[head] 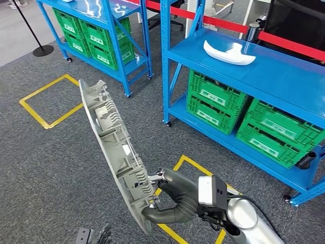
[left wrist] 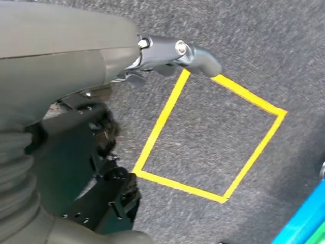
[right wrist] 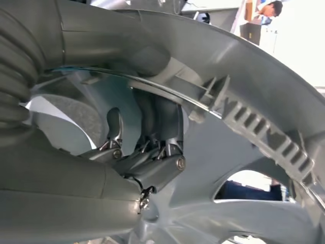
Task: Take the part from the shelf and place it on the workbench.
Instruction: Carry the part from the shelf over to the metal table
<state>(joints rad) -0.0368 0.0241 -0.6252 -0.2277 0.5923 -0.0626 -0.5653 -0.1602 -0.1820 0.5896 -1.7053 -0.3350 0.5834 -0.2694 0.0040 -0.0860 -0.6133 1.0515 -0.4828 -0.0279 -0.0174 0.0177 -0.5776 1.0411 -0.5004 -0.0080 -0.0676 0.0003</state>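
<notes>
Head view shows the right robot hand (head: 168,195) low in the picture, its fingers and thumb clamped on the lower end of a long grey plastic part (head: 111,147). The part is held in the air above the grey carpet, tilted, its ribbed inner face toward the camera and its upper end reaching toward the yellow tape square (head: 52,100) on the floor. Its lowest tip ends just above the picture's bottom edge. In the right wrist view the fingers (right wrist: 153,162) curl over the part's edge (right wrist: 245,117), close and blurred, so the exact grip points are hard to make out.

The left robot hand (head: 96,236) shows only as dark fingertips at the bottom edge; in the left wrist view its thumb (left wrist: 180,53) sticks out over the carpet with nothing in it, and the other fingers (left wrist: 111,198) look curled, though I cannot tell how tightly.

Beyond, a white curved part (head: 228,53) lies on the blue worktop (head: 275,76), with green crates (head: 264,127) on the shelf beneath. The crates carry white labels, too small to read. A second blue rack (head: 99,30) stands further off, cut by the top edge.
</notes>
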